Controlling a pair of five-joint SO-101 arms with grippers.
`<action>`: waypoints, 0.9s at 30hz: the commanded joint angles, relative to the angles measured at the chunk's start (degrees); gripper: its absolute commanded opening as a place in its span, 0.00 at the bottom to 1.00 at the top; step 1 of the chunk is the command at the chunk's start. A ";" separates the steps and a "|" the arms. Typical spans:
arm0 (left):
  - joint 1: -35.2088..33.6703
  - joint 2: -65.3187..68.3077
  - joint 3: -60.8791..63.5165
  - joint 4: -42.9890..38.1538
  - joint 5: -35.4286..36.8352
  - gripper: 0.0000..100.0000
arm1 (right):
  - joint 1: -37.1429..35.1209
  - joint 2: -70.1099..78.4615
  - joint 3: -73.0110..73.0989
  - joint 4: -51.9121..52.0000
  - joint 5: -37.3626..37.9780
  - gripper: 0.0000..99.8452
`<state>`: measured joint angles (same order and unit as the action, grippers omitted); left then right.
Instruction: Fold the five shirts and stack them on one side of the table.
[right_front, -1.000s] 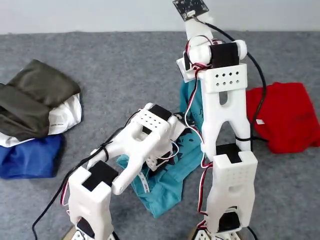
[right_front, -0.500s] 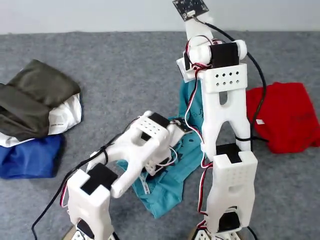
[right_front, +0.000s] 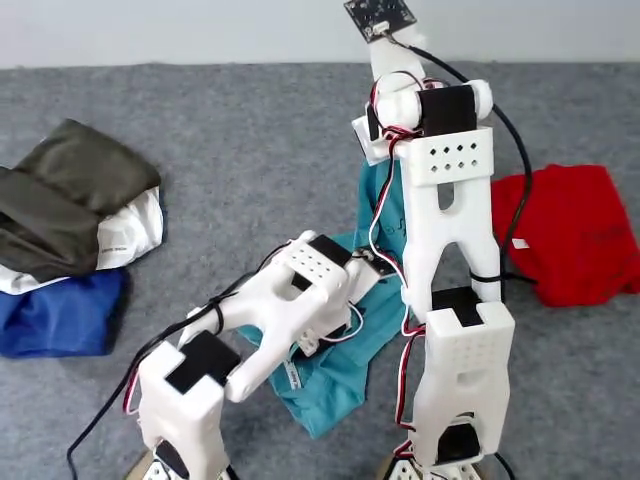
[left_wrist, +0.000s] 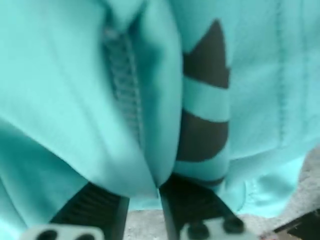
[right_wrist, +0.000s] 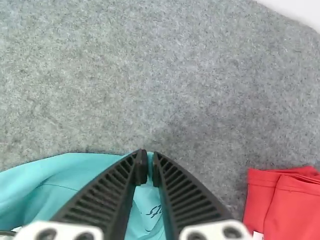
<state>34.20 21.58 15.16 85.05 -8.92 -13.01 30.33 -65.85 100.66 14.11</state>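
Tension is what this fold depends on. By the near edge of the desk, about midway along it, the teal shirt lies bunched between the two arm bases. The left tool sits low over it, clenched on a ridge of cloth beside the dark print. Farther in, the right tool is pinched together at the shirt's far hem, apparently with cloth caught in its tips. A clean fold would need both grips firm while the cloth is drawn flat, so that no crease gets trapped. The red shirt lies by the right edge. The olive shirt, white shirt and blue shirt are piled at the left edge, the likely spot for the stack.
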 joint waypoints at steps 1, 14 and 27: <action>-0.97 -0.70 -6.20 6.24 -1.05 0.01 | 0.22 -0.13 0.70 2.24 -0.44 0.01; -23.91 -13.80 -28.97 15.47 -5.36 0.01 | 3.56 -7.16 3.87 2.07 -0.26 0.01; -23.74 -26.64 -13.49 15.30 -7.56 0.01 | 3.74 -17.36 10.64 2.15 -0.18 0.01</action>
<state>4.66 -2.86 -7.08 99.47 -15.96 -9.67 16.79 -56.35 100.66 14.11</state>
